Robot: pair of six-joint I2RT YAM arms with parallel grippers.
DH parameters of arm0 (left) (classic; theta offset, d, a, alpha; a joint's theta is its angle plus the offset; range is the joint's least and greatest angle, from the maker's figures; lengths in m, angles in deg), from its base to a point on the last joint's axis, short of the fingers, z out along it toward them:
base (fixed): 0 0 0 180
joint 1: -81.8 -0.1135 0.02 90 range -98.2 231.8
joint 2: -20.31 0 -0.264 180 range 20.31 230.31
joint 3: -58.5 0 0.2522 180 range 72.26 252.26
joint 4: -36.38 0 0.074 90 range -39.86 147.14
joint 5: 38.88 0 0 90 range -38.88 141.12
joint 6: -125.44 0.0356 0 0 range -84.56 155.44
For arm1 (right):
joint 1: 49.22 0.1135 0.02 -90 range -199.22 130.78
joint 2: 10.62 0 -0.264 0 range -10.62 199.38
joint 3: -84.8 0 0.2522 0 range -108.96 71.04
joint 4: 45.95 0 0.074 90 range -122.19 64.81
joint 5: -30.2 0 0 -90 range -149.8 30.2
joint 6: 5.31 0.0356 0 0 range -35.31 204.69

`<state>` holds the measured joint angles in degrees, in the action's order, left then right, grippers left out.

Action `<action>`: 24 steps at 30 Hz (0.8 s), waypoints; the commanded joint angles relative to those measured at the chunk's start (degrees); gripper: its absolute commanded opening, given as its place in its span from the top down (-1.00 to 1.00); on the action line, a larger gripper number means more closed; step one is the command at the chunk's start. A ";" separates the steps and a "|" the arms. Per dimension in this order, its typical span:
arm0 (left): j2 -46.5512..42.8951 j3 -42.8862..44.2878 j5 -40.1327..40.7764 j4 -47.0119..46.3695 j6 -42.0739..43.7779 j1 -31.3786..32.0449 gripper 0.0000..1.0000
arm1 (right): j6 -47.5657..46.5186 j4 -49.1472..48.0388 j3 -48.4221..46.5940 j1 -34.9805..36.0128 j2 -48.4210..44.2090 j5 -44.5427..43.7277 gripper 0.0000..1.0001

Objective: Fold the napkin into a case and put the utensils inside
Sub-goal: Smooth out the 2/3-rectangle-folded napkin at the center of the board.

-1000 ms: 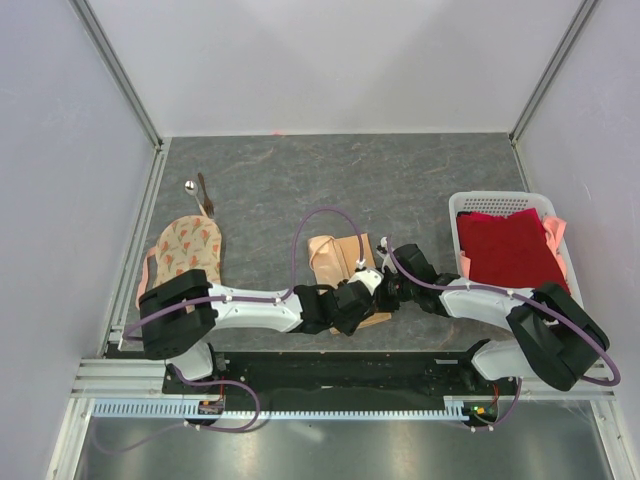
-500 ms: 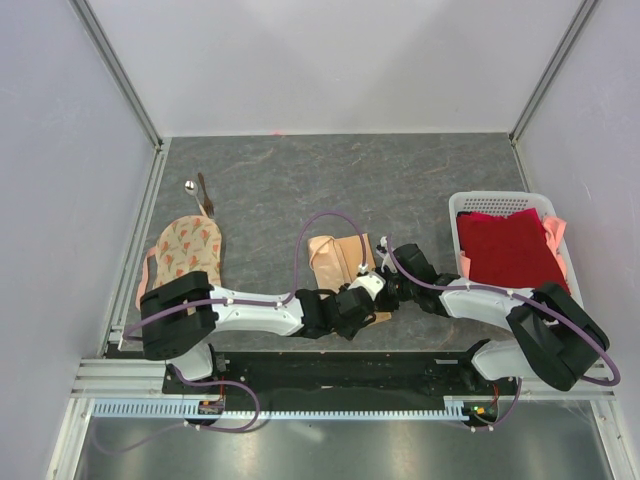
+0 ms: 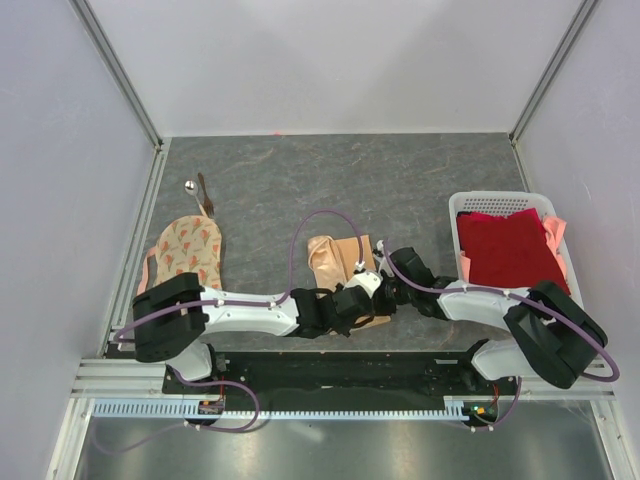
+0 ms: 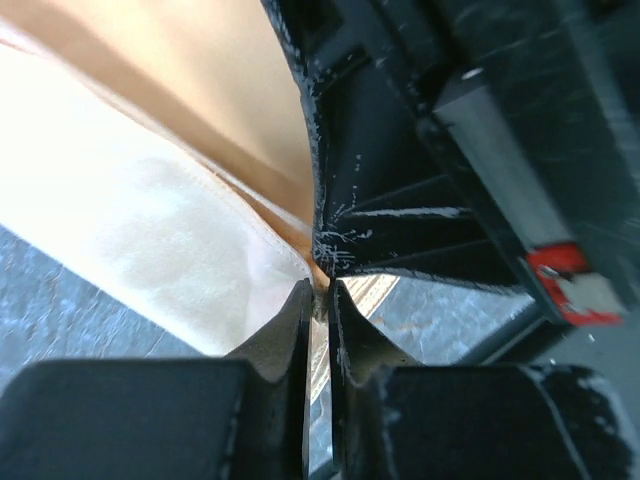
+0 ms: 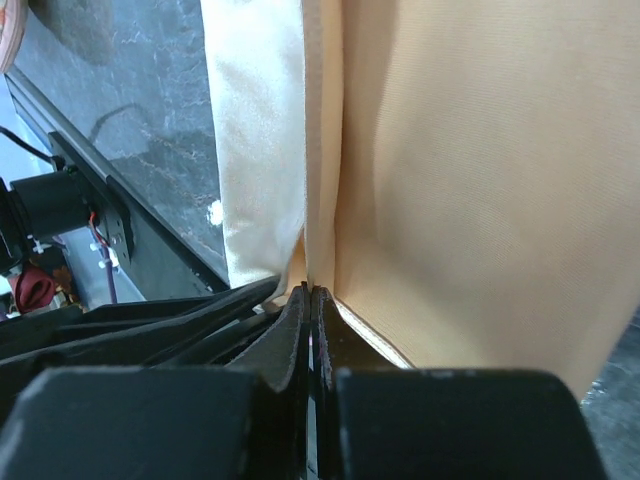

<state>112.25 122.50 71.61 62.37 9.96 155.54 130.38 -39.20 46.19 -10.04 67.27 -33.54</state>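
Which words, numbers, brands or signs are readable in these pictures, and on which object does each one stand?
No text is readable.
Red and white tag on the black housing, left wrist view: too blurred to read.
Round printed cloth: orange pattern only, no letters.
Napkin: plain.

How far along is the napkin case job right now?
Done: the napkin is partly folded into a narrow shape. In hand: the left gripper and right gripper both pinch its near edge. Left: finishing the fold, then loading the spoon and brown stick, both lying at the far left.
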 commanded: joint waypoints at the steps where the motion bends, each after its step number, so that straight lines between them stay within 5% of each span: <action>1: -4.05 0.21 1.13 -0.63 -0.63 0.27 0.83 | 1.94 -3.45 1.02 2.30 0.95 0.98 1.00; 13: -0.62 0.39 -2.38 -1.60 -0.81 0.27 0.83 | 3.18 -1.09 2.08 2.83 -0.72 -3.32 0.96; 20: -5.62 -1.72 -7.12 -3.08 -0.54 0.01 0.25 | 0.98 3.66 0.58 2.74 -2.39 -4.99 0.63; 24: -10.89 -3.13 -11.17 -4.05 -1.07 -0.78 0.17 | 0.63 4.63 -0.12 2.74 -3.35 -4.90 0.43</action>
<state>107.53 120.27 64.57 61.76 9.85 155.41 132.40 -36.75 48.36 -7.44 65.67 -37.39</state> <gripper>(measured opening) 0.404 0.252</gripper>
